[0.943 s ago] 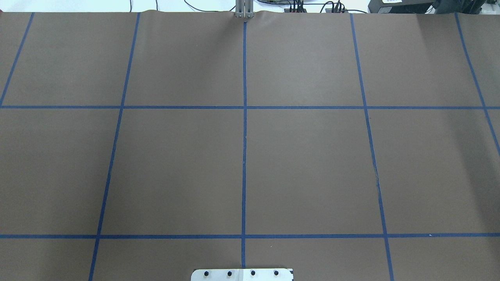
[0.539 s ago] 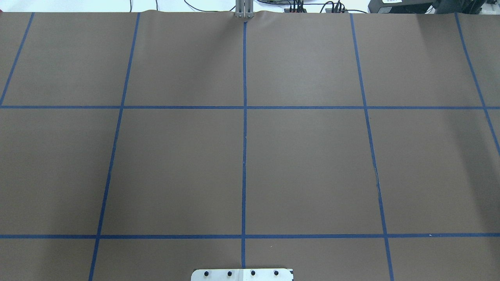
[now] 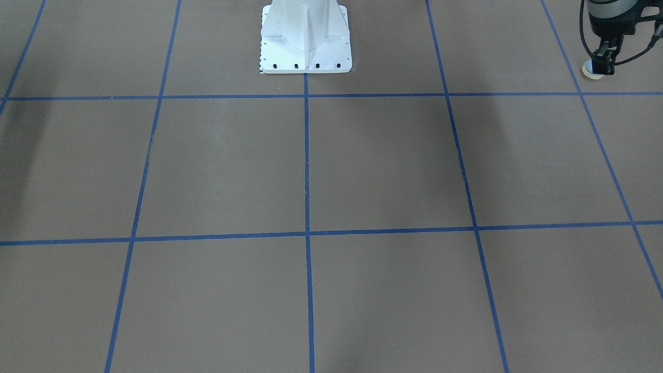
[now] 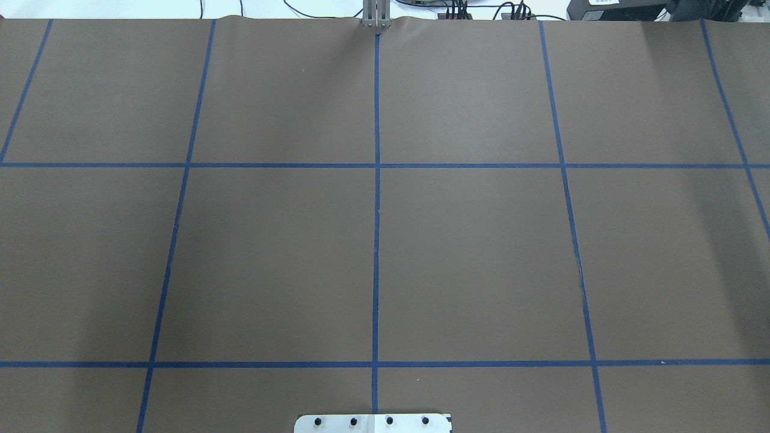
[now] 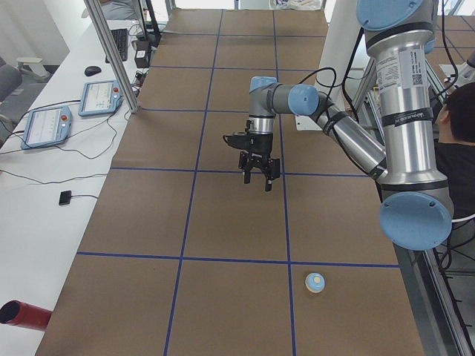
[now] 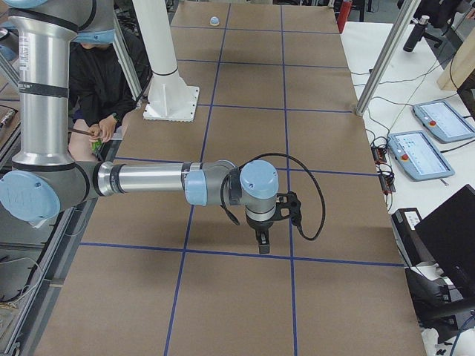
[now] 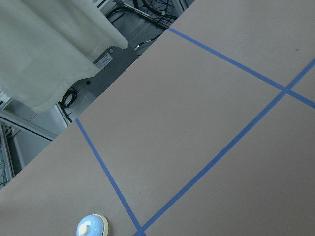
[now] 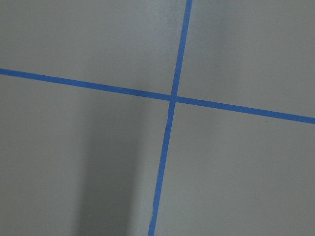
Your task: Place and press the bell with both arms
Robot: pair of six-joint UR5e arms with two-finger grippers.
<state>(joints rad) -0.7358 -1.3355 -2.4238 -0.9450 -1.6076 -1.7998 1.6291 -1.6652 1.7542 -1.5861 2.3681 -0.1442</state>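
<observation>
The bell point(image 5: 315, 282), light blue with a cream button, stands on the brown table near the robot's left end. It also shows in the left wrist view point(image 7: 92, 227), far off in the exterior right view point(image 6: 214, 21), and partly behind the gripper in the front view point(image 3: 589, 70). My left gripper point(image 5: 257, 180) hangs above the table, away from the bell, with its fingers apart and empty; it also shows in the front view point(image 3: 603, 70). My right gripper point(image 6: 263, 245) hangs low over the table at the other end; I cannot tell whether it is open or shut.
The white pedestal base point(image 3: 305, 41) stands at the robot's side of the table point(image 4: 481, 240), which has a blue tape grid. A person point(image 6: 96, 89) sits behind the robot. A side table holds teach pendants point(image 5: 48, 126) and a red cylinder point(image 5: 22, 315).
</observation>
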